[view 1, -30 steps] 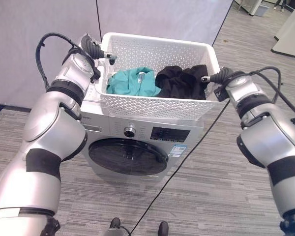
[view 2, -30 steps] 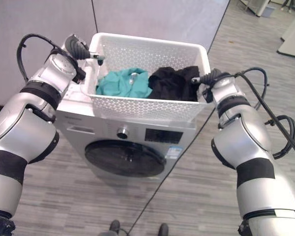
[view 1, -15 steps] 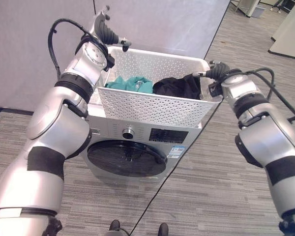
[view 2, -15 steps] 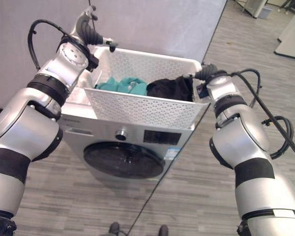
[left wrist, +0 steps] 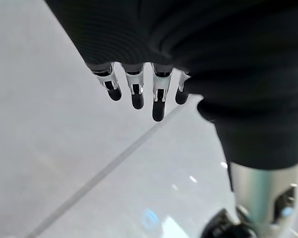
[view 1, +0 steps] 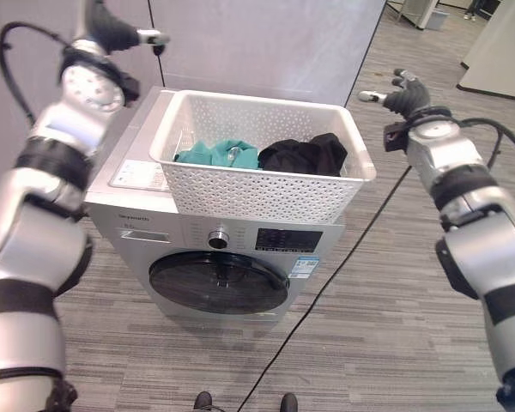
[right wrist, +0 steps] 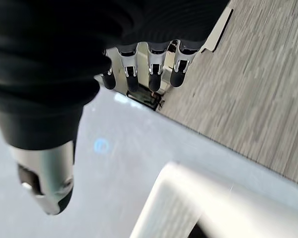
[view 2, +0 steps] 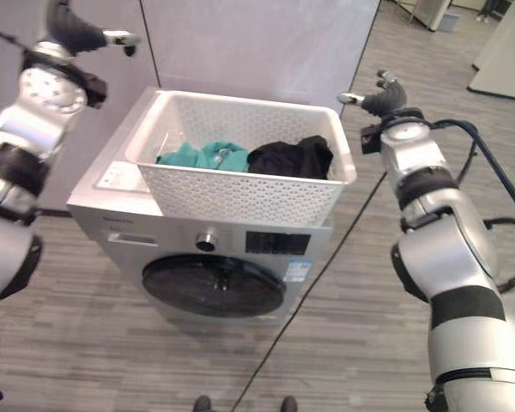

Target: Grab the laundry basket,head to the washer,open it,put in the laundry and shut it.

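Note:
The white perforated laundry basket [view 1: 266, 184] sits on top of the silver front-loading washer [view 1: 240, 257]. A teal garment [view 1: 219, 153] and a black garment [view 1: 305, 154] lie in it. The round dark washer door [view 1: 219, 281] is closed. My left hand [view 1: 112, 33] is raised above and left of the basket, apart from it, with its fingers [left wrist: 136, 94] relaxed and holding nothing. My right hand [view 1: 403, 93] hovers right of the basket's far corner, free of it, fingers [right wrist: 154, 72] straight. A piece of the basket's rim [right wrist: 188, 208] shows in the right wrist view.
A grey partition wall [view 1: 266, 43] stands right behind the washer. Grey plank floor [view 1: 386, 326] stretches in front and to the right. White furniture [view 1: 498, 51] stands at the far right.
Both hands have let go of the basket and lifted away outward. The basket now rests level on the washer top. The view has shifted too.

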Controlling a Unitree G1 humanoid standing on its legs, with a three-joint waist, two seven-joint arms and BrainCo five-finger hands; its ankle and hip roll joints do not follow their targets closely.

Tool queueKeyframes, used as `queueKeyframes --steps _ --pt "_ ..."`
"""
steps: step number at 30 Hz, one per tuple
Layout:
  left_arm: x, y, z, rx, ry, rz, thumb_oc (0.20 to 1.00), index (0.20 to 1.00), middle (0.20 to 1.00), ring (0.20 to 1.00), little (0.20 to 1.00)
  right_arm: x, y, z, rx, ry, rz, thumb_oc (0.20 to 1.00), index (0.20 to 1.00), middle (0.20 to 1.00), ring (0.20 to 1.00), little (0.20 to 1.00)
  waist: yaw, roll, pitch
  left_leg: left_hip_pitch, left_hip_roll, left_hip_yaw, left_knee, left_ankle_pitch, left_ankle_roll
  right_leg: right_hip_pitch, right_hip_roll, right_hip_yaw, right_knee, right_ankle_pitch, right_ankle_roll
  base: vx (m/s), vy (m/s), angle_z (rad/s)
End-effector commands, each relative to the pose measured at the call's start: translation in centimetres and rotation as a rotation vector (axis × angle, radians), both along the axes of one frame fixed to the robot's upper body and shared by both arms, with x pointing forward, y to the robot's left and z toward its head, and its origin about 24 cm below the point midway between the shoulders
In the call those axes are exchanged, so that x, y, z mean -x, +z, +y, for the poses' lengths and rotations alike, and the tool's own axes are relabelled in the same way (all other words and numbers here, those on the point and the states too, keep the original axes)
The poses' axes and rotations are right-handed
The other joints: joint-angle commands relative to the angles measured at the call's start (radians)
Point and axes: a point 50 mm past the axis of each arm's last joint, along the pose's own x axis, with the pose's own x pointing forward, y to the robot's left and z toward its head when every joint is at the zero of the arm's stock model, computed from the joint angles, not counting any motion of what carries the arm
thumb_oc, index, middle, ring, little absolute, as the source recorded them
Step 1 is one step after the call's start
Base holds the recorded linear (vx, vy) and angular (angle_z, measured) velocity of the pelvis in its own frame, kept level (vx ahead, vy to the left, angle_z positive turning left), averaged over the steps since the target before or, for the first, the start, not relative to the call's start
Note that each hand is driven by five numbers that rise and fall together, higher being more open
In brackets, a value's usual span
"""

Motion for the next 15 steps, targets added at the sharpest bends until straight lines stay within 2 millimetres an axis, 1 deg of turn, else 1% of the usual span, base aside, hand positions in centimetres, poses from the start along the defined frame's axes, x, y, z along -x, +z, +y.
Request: queueKeyframes --steps 1,2,3,4,5,6,7,8,9,10,11,13,14,15 --pt "3.3 2.7 3.8 -0.055 0.117 -0.196 1.000 1.000 1.000 1.000 1.000 3.1 6.0 -5.0 0.113 -0.116 -0.263 1.000 1.000 1.000 1.000 1.000 0.017 0.050 -0.032 0.098 0.037 -0.018 -0.027 -0.080 0.012 0.080 -0.051 -0.013 0.011 -0.056 0.108 0.01 0.009 -0.05" --pt "3.3 2.6 3.9 -0.054 0.118 -0.194 1.000 1.000 1.000 1.000 1.000 3.0 5.9 -5.0 0.115 -0.116 -0.260 1.000 1.000 1.000 1.000 1.000 0.017 0.051 -0.034 0.099 0.037 -0.018 -0.027 -0.080 0.012 0.081 -0.051 -0.013 0.011 -0.056 0.108 0.02 0.011 -0.10" --pt "5.0 2.5 6.0 -0.060 0.167 -0.235 1.000 1.000 1.000 1.000 1.000 4.1 5.9 -6.4 0.122 -0.128 -0.301 1.000 1.000 1.000 1.000 1.000 0.018 0.052 -0.034 0.102 0.038 -0.014 -0.027 -0.083 0.013 0.081 -0.053 -0.012 0.010 -0.056 0.108 0.01 0.007 -0.08" --pt "5.0 2.3 6.0 -0.059 0.168 -0.232 1.000 1.000 1.000 1.000 1.000 4.1 5.7 -6.3 0.123 -0.127 -0.298 1.000 1.000 1.000 1.000 1.000 0.017 0.053 -0.036 0.103 0.038 -0.014 -0.027 -0.084 0.013 0.082 -0.053 -0.012 0.010 -0.056 0.108 0.01 0.007 -0.09" --pt "6.0 2.1 7.2 -0.066 0.195 -0.247 1.000 1.000 1.000 1.000 1.000 4.8 5.6 -7.0 0.130 -0.136 -0.317 1.000 1.000 1.000 1.000 1.000 0.018 0.054 -0.037 0.105 0.038 -0.012 -0.027 -0.085 0.013 0.082 -0.054 -0.011 0.009 -0.056 0.108 0.00 0.000 -0.04" --pt "6.7 2.0 7.9 -0.071 0.213 -0.258 1.000 1.000 1.000 1.000 1.000 5.2 5.5 -7.5 0.133 -0.141 -0.329 1.000 1.000 1.000 1.000 1.000 0.018 0.053 -0.036 0.106 0.039 -0.010 -0.027 -0.086 0.013 0.082 -0.054 -0.011 0.009 -0.056 0.108 0.00 0.000 -0.05" --pt "7.7 1.3 9.1 -0.078 0.242 -0.262 1.000 1.000 1.000 1.000 1.000 6.0 5.1 -8.1 0.141 -0.144 -0.347 1.000 1.000 1.000 1.000 1.000 0.019 0.054 -0.041 0.108 0.039 -0.009 -0.027 -0.088 0.014 0.084 -0.055 -0.010 0.008 -0.056 0.108 0.01 0.000 -0.03" --pt "9.2 0.5 10.6 -0.074 0.282 -0.274 1.000 1.000 1.000 1.000 1.000 7.4 4.7 -9.7 0.141 -0.176 -0.375 1.000 1.000 1.000 1.000 1.000 0.024 0.051 -0.041 0.110 0.039 -0.009 -0.027 -0.092 0.014 0.087 -0.056 -0.009 0.008 -0.058 0.108 0.02 -0.001 -0.05" --pt "10.1 -0.2 11.5 -0.075 0.314 -0.274 1.000 1.000 1.000 1.000 1.000 8.0 4.3 -10.0 0.150 -0.177 -0.390 1.000 1.000 1.000 1.000 1.000 0.023 0.053 -0.043 0.113 0.039 -0.007 -0.027 -0.094 0.015 0.089 -0.055 -0.007 0.008 -0.060 0.107 0.00 0.000 0.00" --pt "10.2 -0.5 11.6 -0.075 0.316 -0.270 1.000 1.000 1.000 1.000 1.000 8.0 4.1 -9.9 0.152 -0.175 -0.387 1.000 1.000 1.000 1.000 1.000 0.022 0.054 -0.046 0.114 0.039 -0.007 -0.027 -0.094 0.015 0.089 -0.055 -0.006 0.008 -0.061 0.107 0.00 0.000 0.00" --pt "12.3 -2.3 13.5 -0.096 0.390 -0.257 1.000 1.000 1.000 1.000 1.000 10.0 3.1 -11.1 0.154 -0.192 -0.419 1.000 1.000 1.000 1.000 1.000 0.022 0.055 -0.048 0.118 0.040 -0.004 -0.027 -0.097 0.016 0.091 -0.056 -0.003 0.007 -0.062 0.106 0.00 0.000 0.00" --pt "14.5 -4.3 15.2 -0.131 0.477 -0.223 1.000 1.000 1.000 1.000 1.000 12.2 1.7 -12.3 0.159 -0.225 -0.447 1.000 1.000 1.000 1.000 1.000 0.026 0.058 -0.046 0.118 0.038 -0.004 -0.027 -0.095 0.017 0.089 -0.059 -0.002 0.007 -0.059 0.106 0.00 -0.003 -0.04" --pt "14.7 -4.5 15.2 -0.133 0.478 -0.219 1.000 1.000 1.000 1.000 1.000 12.2 1.5 -12.2 0.159 -0.222 -0.444 1.000 1.000 1.000 1.000 1.000 0.024 0.058 -0.050 0.121 0.040 -0.003 -0.027 -0.100 0.017 0.093 -0.057 -0.002 0.005 -0.063 0.106 0.03 0.000 -0.04" --pt "15.9 -5.9 16.1 -0.138 0.515 -0.190 1.000 1.000 1.000 1.000 1.000 13.4 0.4 -13.0 0.153 -0.246 -0.439 1.000 1.000 1.000 1.000 1.000 0.024 0.060 -0.052 0.123 0.039 -0.002 -0.027 -0.101 0.018 0.094 -0.058 -0.003 0.005 -0.063 0.106 0.02 -0.002 -0.06"
